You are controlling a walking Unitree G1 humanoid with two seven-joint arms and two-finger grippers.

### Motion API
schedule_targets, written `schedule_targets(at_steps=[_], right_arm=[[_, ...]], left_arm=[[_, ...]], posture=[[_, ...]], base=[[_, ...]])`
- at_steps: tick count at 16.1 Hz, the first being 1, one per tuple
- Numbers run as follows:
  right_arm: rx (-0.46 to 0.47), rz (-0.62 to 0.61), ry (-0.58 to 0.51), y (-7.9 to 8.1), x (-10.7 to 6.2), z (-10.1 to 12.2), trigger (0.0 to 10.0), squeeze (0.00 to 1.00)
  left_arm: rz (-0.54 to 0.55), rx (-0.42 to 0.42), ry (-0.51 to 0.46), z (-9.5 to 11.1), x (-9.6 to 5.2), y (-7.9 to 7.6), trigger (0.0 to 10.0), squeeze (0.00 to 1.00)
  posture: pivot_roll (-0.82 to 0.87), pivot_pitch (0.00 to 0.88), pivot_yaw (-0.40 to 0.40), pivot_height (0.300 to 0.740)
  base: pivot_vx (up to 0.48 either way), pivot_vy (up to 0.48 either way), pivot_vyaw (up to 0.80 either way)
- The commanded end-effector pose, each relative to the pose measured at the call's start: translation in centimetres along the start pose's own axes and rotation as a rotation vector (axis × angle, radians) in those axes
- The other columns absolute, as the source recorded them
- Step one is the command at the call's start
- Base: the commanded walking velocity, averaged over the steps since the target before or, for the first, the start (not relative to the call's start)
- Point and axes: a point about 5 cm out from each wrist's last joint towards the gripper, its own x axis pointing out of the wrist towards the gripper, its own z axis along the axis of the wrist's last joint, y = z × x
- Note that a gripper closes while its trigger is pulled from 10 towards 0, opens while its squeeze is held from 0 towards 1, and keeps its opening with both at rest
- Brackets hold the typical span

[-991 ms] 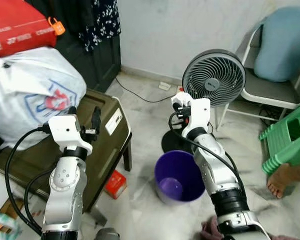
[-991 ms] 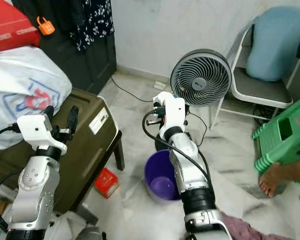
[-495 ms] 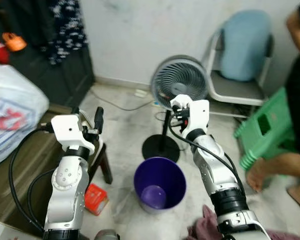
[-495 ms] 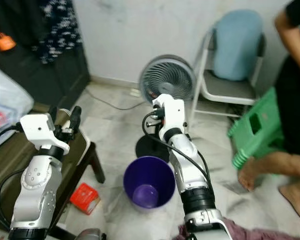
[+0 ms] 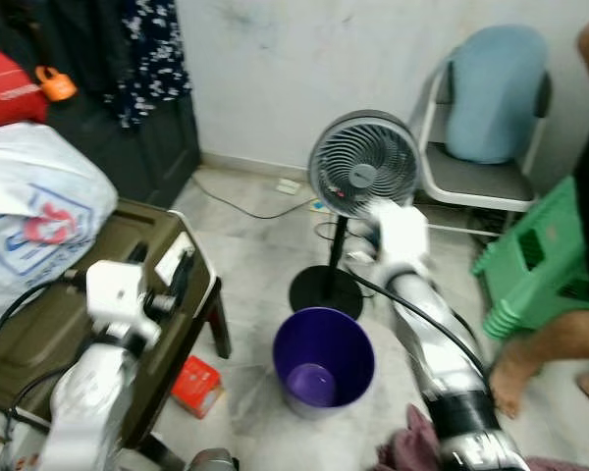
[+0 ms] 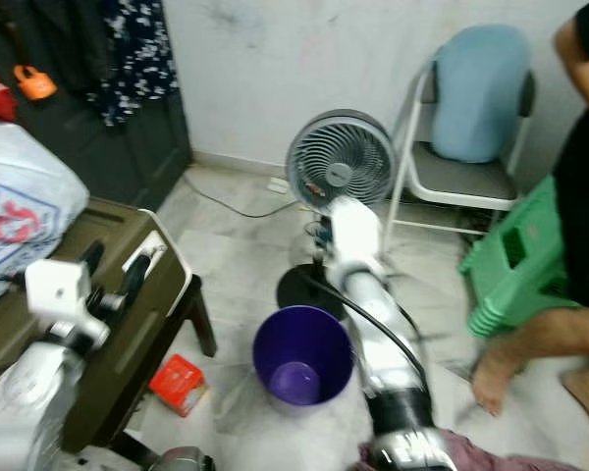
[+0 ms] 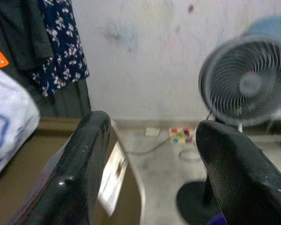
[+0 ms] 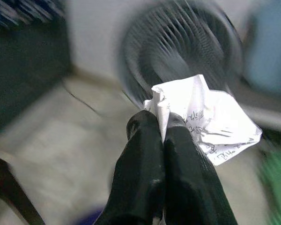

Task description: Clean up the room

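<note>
A purple bin (image 5: 323, 361) stands on the marble floor, open and seemingly with nothing in it. My right arm (image 5: 417, 304) reaches up over its far right side and is blurred by motion. In the right wrist view my right gripper (image 8: 163, 123) is shut on a crumpled white paper (image 8: 215, 124) with printed text. Lower on the left, my left gripper (image 5: 162, 265) is open over the corner of the olive table (image 5: 49, 324). Nothing lies between its black fingers (image 7: 86, 159).
A standing fan (image 5: 363, 165) is just behind the bin, its cable running along the floor. A chair with a blue cushion (image 5: 491, 108), a green stool (image 5: 540, 260) and a person's foot (image 5: 515, 368) are at the right. A red box (image 5: 196, 386) lies under the table. A white bag (image 5: 39, 216) rests on the table.
The view swung right, then partly back. My right arm with the paper has shifted slightly right and is now blurred. My left arm has dropped lower and to the left.
</note>
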Motion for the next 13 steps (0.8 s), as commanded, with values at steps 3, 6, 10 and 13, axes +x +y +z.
schedule_targets(at_steps=[3,6,10,13], right_arm=[[-0.019,-0.110,0.062,-2.4,-1.6,-1.2,10.0,0.00],[-0.025,-0.122,0.066,-2.2,-2.0,-1.3,10.0,0.00],[-0.018,-0.133,0.073,-2.2,-2.2,-1.0,10.0,0.00],[-0.023,-0.127,0.078,-1.9,-2.2,-1.0,10.0,0.00]], left_arm=[[-0.079,0.029,0.006,0.7,-0.5,-0.1,10.0,0.00],[-0.131,0.036,-0.006,1.3,0.4,-0.6,10.0,0.00],[-0.113,0.019,-0.019,1.7,0.6,-1.3,10.0,0.00],[-0.108,0.003,0.007,1.4,0.0,-1.9,10.0,0.00]], posture=[[0.12,0.041,0.017,0.740],[0.13,0.053,0.030,0.740],[0.13,0.071,0.034,0.740],[0.14,0.083,0.030,0.740]], base=[[0.000,0.000,0.00],[0.000,0.000,0.27],[0.000,0.000,0.36],[0.000,0.000,0.00]])
